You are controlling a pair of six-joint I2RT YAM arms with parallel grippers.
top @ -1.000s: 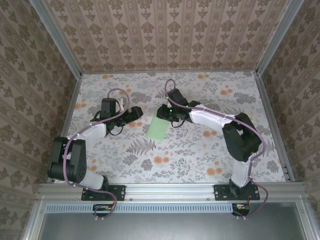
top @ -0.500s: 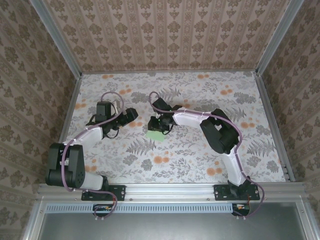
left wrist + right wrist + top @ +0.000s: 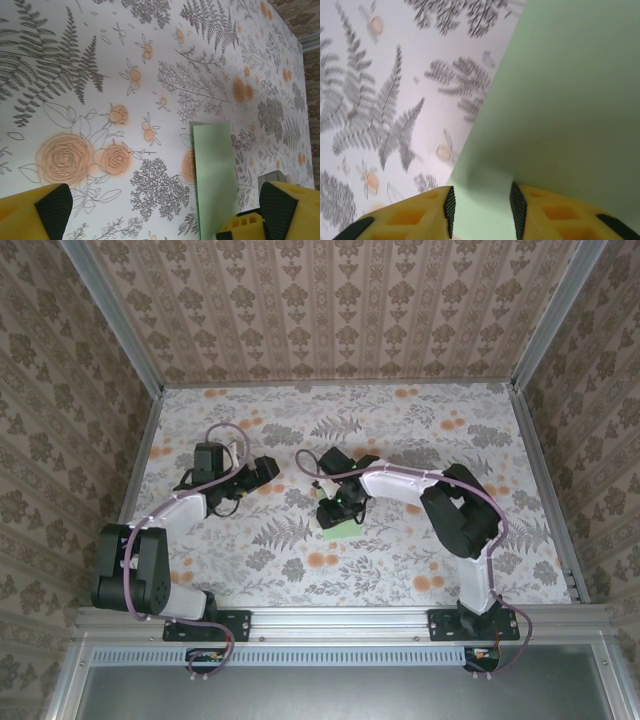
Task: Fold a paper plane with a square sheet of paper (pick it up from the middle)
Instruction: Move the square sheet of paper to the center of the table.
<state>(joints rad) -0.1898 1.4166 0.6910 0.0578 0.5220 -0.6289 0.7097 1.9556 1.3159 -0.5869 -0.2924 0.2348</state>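
Mid-fold: right gripper (image 3: 481, 207) jaws straddle the thin pale mint-green paper sheet (image 3: 560, 100), grasp unclear. Left gripper (image 3: 266, 471), nine o'clock, jaws released; crease-pressing likely next.

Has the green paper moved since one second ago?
Yes. In the top view the paper has shifted toward the near edge and rightward, now closer to the pair of orange flowers.

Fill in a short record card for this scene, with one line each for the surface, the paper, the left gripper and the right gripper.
surface: tablecloth, floral print in orange and grey
paper: pale green sheet of paper, on the cloth beneath the right gripper
left gripper: wide open, holding nothing, sheet off to one side
right gripper: over the sheet's edge, jaws slightly apart, green showing between them
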